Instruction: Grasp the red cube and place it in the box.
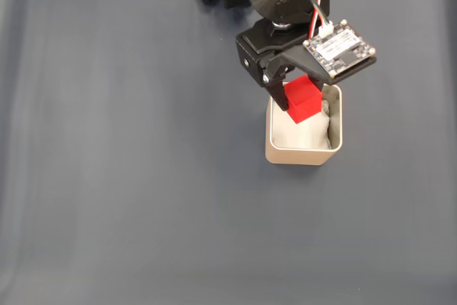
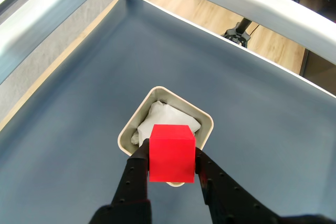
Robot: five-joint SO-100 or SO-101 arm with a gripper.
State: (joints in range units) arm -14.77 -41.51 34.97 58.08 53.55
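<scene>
Gripper [image 2: 171,162] clamped on the red cube [image 2: 172,153], one black finger on each side. Cube: bright red, matte, plain faces, held over the near rim of the box [image 2: 206,121]. Box: beige, rounded corners, crumpled white lining [image 2: 169,117], on dark grey table [image 1: 128,176].

Matt red cube [image 2: 171,152]; smooth beige box [image 2: 206,128] with crumpled white paper lining [image 2: 168,117]; matt dark table [image 1: 128,176]; black plastic gripper [image 2: 170,167].
</scene>
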